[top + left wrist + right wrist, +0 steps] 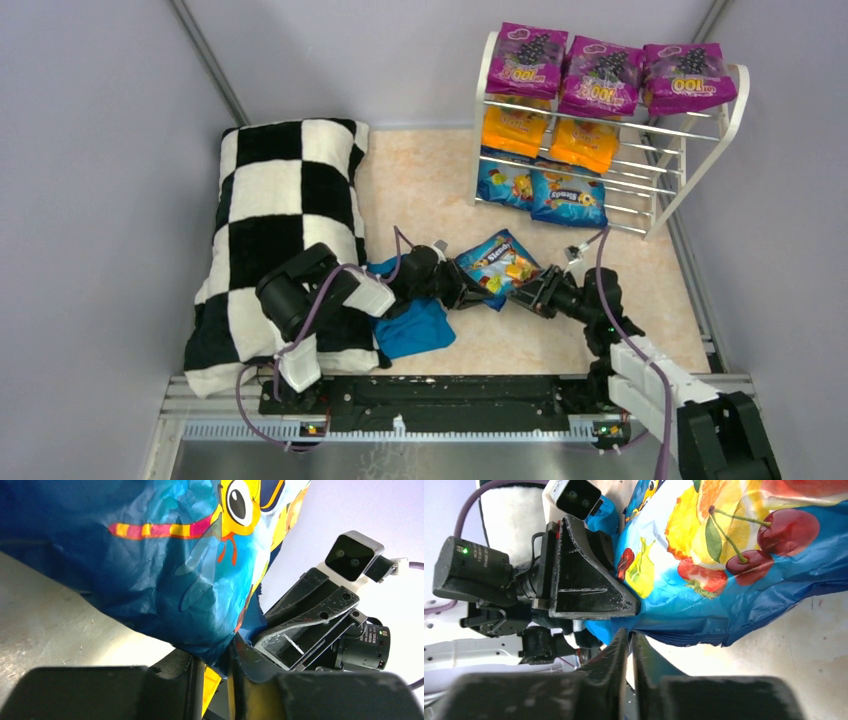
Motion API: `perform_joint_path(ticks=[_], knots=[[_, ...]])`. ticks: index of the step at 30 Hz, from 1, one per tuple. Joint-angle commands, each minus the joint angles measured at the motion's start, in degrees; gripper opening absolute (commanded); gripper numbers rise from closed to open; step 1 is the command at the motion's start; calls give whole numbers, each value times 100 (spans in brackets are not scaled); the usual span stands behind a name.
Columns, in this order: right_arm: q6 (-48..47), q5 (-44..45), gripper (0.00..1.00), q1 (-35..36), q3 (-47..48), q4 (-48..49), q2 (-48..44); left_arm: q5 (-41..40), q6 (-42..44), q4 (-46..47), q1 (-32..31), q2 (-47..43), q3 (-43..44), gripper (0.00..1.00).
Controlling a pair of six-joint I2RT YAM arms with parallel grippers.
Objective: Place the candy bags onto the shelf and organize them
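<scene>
A blue candy bag [497, 263] with fruit print hangs between my two grippers above the floor. My left gripper [465, 287] is shut on its left edge; in the left wrist view the bag [170, 570] is pinched between the jaws [220, 660]. My right gripper [527, 290] is shut on the bag's right edge [734, 555], jaws almost together [629, 636]. The white shelf [737, 110] stands at the back right. It holds three purple bags [600, 75] on top, two orange bags [515, 128] in the middle and two blue bags [568, 198] on the bottom tier.
A black-and-white checkered pillow [285, 200] lies along the left side. A teal-blue cloth [415, 330] lies under the left arm. Grey walls close in the back and sides. Bare beige floor [420, 180] lies between the pillow and the shelf.
</scene>
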Motion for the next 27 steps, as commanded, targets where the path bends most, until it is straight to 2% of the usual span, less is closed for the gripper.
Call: perform_joint_path(ticks=[1, 4, 6, 13, 18, 23, 27], knots=[[62, -284, 40, -768, 101, 132, -133, 393, -263, 875, 95, 87, 169, 17], [149, -516, 85, -1438, 79, 178, -54, 599, -471, 1293, 96, 224, 191, 14], [199, -416, 98, -1492, 156, 71, 56, 661, -539, 1411, 97, 239, 186, 12], [984, -202, 99, -1433, 4, 632, 782, 1216, -388, 1570, 78, 405, 574, 13], [1600, 658, 98, -561, 160, 1051, 1298, 1350, -406, 1773, 65, 429, 427, 13], [2309, 1548, 86, 168, 28, 2140, 1872, 1560, -427, 1992, 50, 476, 367, 13], [2358, 2186, 84, 220, -15, 2400, 1978, 1719, -417, 2076, 46, 546, 322, 13]])
